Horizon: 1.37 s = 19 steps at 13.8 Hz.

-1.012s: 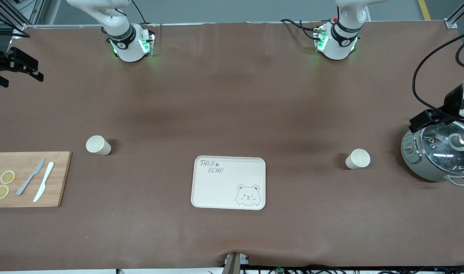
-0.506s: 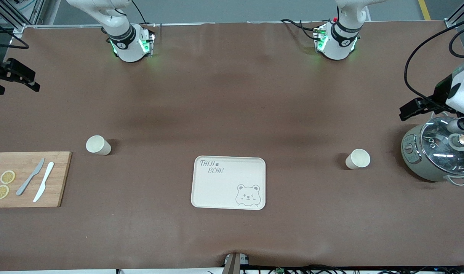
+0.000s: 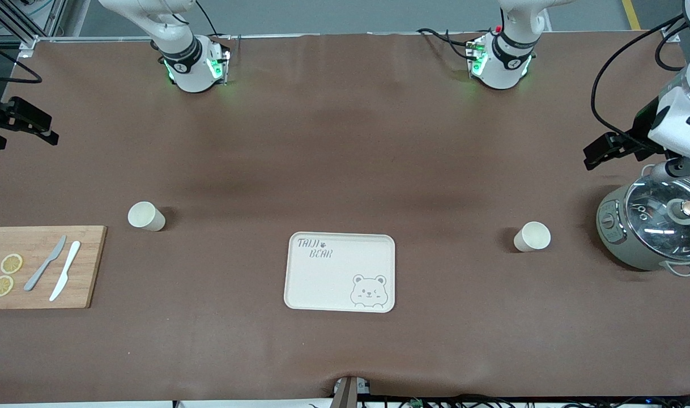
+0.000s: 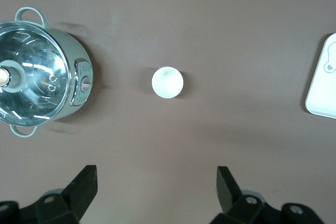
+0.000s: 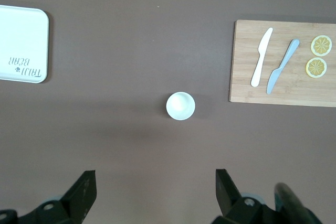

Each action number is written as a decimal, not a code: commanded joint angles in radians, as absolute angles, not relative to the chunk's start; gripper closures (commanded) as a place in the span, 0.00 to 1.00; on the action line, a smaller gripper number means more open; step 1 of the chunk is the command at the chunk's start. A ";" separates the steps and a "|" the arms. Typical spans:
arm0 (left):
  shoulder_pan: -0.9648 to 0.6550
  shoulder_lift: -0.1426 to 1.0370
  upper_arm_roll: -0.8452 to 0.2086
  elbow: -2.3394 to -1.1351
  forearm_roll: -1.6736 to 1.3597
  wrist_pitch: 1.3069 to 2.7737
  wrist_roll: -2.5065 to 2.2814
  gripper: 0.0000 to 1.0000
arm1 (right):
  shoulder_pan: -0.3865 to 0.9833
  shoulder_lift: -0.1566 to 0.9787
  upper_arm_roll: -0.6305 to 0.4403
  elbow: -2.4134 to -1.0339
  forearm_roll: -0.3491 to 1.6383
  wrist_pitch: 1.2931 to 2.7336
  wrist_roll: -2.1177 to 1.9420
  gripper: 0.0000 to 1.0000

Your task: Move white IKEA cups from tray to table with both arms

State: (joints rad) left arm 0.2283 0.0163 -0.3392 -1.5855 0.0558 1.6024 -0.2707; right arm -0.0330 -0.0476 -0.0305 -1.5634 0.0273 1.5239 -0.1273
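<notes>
two white ikea cups stand upright on the brown table. the first cup [image 3: 146, 216] sits in the left half of the front view, just above and beside the upper right corner of a bamboo cutting board [image 3: 87, 266], toward the right arm's end of the table. the second cup [image 3: 532, 236] sits in the right half of the front view, between the bear tray [image 3: 299, 283] at centre and the grey-green glass-lidded pot [image 3: 617, 238] at the right edge, toward the left arm's end. neither cup touches anything but the table, and both are well apart from the tray.

the board carries a grey knife [image 3: 45, 263], a white knife [image 3: 65, 278] and two lemon slices [image 3: 11, 263], lying side by side.

the left gripper [image 3: 603, 150] hangs at the right edge of the front view, above the table just up-frame of the pot. in the left wrist view its two black fingers [image 4: 84, 184] stand wide apart with nothing between them, and the second cup [image 4: 167, 82] shows near the middle, the pot [image 4: 79, 77] to its side.

the right gripper [image 3: 28, 122] hangs at the left edge of the front view, over the table's edge. in the right wrist view its fingers [image 5: 84, 190] are also spread wide and empty; the first cup [image 5: 180, 105] lies near mid-frame, between the tray [image 5: 23, 43] and the cutting board [image 5: 247, 93].
</notes>
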 commanded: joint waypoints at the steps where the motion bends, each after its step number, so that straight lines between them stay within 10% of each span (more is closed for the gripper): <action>1: 0.236 -0.023 -0.341 -1.620 0.035 1.626 -0.249 0.00 | -0.028 -0.037 -0.023 -1.536 0.009 1.500 -0.110 0.00; 19: 0.235 0.014 -0.337 -1.545 0.051 1.614 -0.222 0.00 | -0.035 -0.037 -0.021 -1.537 0.006 1.476 -0.107 0.00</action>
State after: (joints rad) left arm 0.2316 0.0117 -0.3375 -1.5527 0.0553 1.6129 -0.2397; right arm -0.0311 -0.0466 -0.0258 -1.5615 0.0242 1.4949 -0.1244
